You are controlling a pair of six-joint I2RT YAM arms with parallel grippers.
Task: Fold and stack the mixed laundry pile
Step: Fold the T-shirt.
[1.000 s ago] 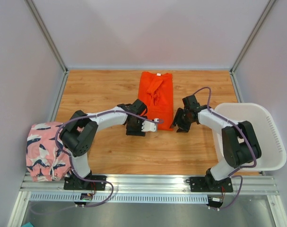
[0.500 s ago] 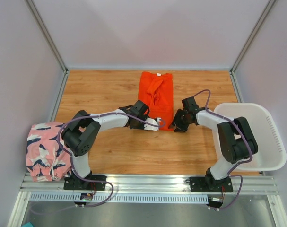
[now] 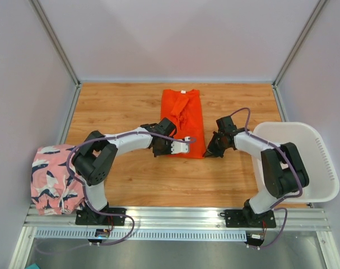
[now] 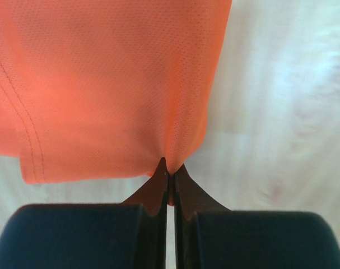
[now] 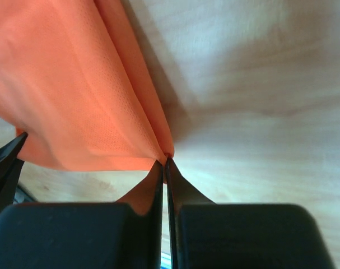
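Folding is partway: left gripper (image 4: 168, 168) and right gripper (image 5: 165, 159) pinch near corners of the orange shirt (image 3: 182, 115); the pink cloth (image 3: 49, 179) lies bunched, near left.

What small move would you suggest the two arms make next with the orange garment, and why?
Probably raise both corners together, evenly: the left gripper and right gripper each pinch a near hem corner of the orange garment lying on the table.
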